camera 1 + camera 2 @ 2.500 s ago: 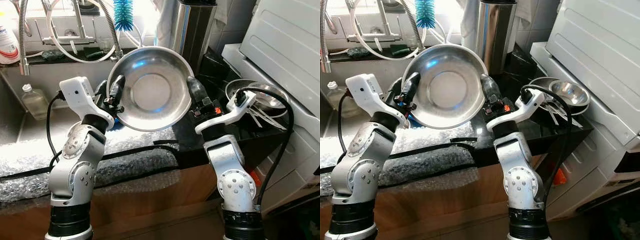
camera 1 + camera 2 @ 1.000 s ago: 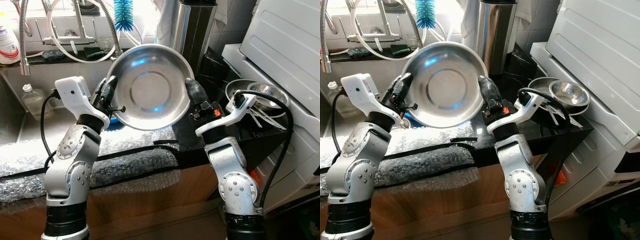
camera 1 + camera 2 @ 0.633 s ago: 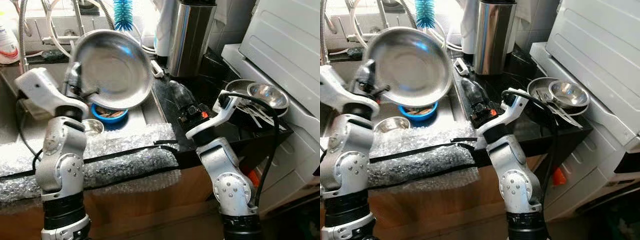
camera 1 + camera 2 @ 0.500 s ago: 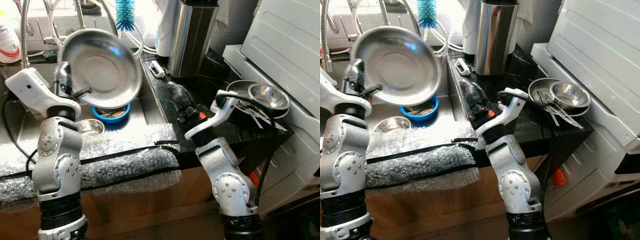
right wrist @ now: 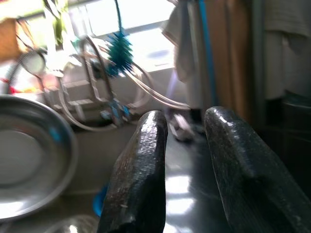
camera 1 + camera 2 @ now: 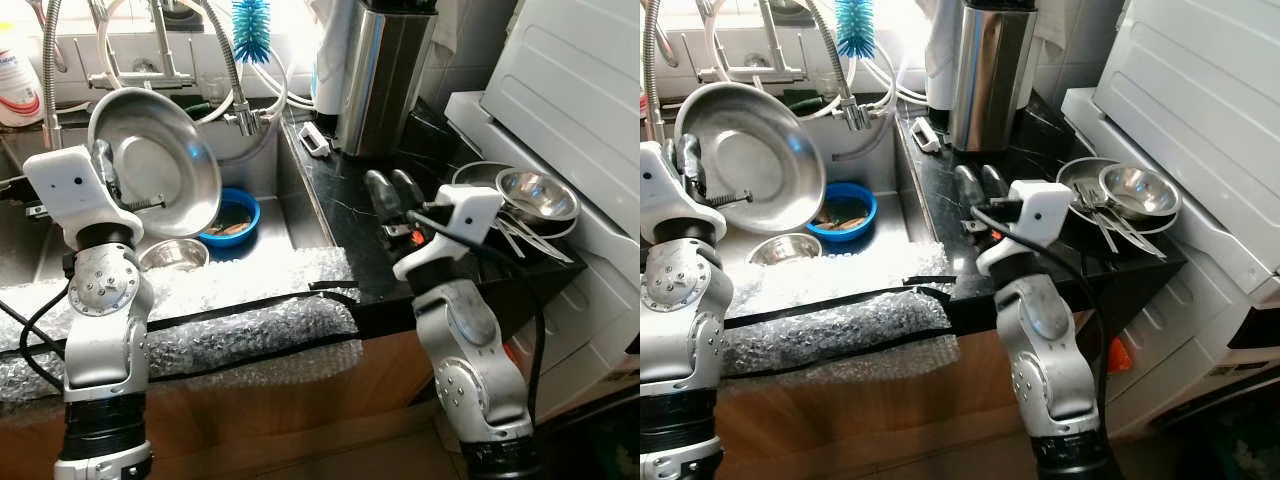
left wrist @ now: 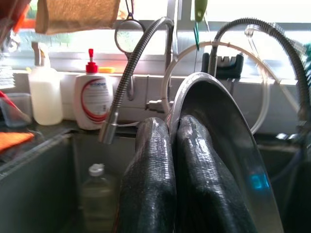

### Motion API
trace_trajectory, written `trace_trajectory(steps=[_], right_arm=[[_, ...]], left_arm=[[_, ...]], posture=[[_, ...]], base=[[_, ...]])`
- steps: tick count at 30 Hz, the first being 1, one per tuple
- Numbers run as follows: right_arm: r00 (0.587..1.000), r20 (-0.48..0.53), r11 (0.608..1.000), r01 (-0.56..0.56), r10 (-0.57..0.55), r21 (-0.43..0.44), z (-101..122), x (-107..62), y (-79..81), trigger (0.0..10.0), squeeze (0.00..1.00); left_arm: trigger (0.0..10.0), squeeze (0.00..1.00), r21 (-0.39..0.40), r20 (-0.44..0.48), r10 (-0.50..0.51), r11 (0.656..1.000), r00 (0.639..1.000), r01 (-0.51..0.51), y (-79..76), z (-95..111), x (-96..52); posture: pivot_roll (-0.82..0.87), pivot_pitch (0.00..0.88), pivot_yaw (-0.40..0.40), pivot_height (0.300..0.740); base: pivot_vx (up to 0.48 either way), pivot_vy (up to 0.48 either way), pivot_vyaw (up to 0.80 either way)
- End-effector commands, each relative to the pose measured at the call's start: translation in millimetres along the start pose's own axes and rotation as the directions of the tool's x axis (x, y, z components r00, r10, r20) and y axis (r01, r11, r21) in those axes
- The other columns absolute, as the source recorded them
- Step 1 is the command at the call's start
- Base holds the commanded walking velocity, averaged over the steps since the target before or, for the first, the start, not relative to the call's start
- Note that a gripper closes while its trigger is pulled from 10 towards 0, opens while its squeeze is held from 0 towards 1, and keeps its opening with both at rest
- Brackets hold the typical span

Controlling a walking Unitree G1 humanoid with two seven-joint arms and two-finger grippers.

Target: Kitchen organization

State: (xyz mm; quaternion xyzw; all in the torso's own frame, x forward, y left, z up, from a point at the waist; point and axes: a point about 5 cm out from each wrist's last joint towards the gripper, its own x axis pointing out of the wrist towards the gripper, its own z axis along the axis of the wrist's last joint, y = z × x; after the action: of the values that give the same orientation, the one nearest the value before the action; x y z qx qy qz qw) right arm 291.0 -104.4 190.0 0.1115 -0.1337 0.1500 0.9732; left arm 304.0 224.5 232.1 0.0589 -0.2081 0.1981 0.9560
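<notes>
Now left claw [image 7: 172, 160] pinching steel bowl [image 6: 160, 172] rim over sink [image 6: 290, 215]; right claw [image 5: 187, 165] spread; blue bowl [image 6: 232, 215] below.

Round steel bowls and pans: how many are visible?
4: large pan in left gripper; small bowl in sink; two, a pan and a bowl, stacked on right counter. Others may be hidden.

silver pan [image 6: 155, 160]; blue bowl [image 6: 232, 217]; blue brush [image 6: 250, 28]; black counter [image 6: 350, 215].

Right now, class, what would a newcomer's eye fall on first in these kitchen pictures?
First, the big steel bowl, tilted over the sink with the left gripper pinching its rim. Next, the right gripper, open over the black counter, and a blue dish in the sink.
</notes>
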Motion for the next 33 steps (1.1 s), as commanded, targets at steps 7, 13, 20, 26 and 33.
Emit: trace_trajectory(steps=[7,13,20,26,33], right_arm=[[1.000,0.011,0.999,0.019,-0.018,-0.036,-1.3,-3.5,0.5,10.0,0.00],[1.000,0.014,0.999,0.008,-0.007,-0.047,-3.7,-5.7,5.6,10.0,0.00],[1.000,0.006,0.999,0.008,-0.008,-0.052,-6.6,-9.2,5.7,10.0,0.00],[1.000,-0.001,0.998,0.020,-0.020,-0.064,-9.1,-11.8,2.5,10.0,0.00],[1.000,-0.012,0.996,0.024,-0.025,-0.086,-10.1,-14.0,-2.5,10.0,0.00]], left_arm=[[10.0,0.00,0.104,-0.004,-0.021,0.994,1.000,0.021,-8.7,-12.8,1.5],[10.0,0.00,0.097,-0.104,-0.042,0.994,0.994,0.052,-11.7,-32.6,3.9],[10.0,0.00,0.110,-0.196,-0.112,0.985,0.974,0.135,-3.1,-46.2,8.2],[10.0,0.00,0.044,-0.312,-0.223,0.968,0.923,0.249,-13.7,-65.8,-2.7],[10.0,0.21,0.045,-0.354,-0.297,0.942,0.887,0.334,-21.3,-74.1,-9.8]], posture=[[-0.05,0.000,-0.050,0.727],[-0.05,0.000,-0.039,0.727],[-0.05,0.000,-0.027,0.727],[-0.05,0.000,-0.021,0.727],[-0.05,0.000,-0.018,0.727]], base=[[0.000,0.000,0.00],[0.000,0.000,0.00],[0.000,0.000,0.00],[0.000,0.000,0.00],[0.000,0.000,0.00]])
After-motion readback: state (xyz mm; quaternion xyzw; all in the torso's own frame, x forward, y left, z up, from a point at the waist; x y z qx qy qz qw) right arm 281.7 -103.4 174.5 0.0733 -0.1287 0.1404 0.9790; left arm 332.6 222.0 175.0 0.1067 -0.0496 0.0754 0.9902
